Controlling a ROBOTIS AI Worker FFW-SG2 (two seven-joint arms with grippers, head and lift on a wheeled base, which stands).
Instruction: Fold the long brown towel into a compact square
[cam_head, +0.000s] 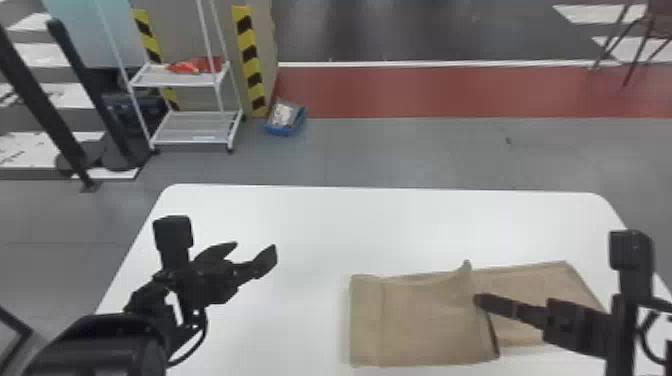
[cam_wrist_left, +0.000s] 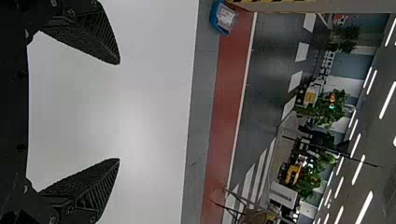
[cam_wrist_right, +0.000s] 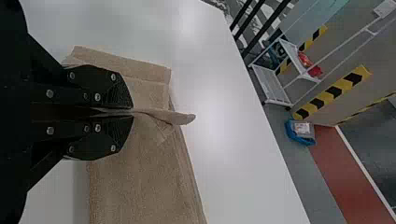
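On the right half of the table lies the brown towel (cam_head: 425, 320), its left part folded over in layers and its right part flat toward the right edge. My right gripper (cam_head: 477, 301) is over the towel's middle; in the right wrist view that gripper (cam_wrist_right: 132, 112) is shut on a pinched ridge of the towel (cam_wrist_right: 144, 186), with a small tip of cloth sticking out past the fingers. Left of the towel, above the bare table, my left gripper (cam_head: 257, 254) stands open, and the left wrist view has the same gripper (cam_wrist_left: 119, 111) with nothing between its fingers.
The white table (cam_head: 310, 225) has its far edge beyond both grippers. On the floor behind it stand a white wheeled rack (cam_head: 195, 142), a blue bin (cam_head: 285, 120) and striped yellow-black posts (cam_head: 250, 60).
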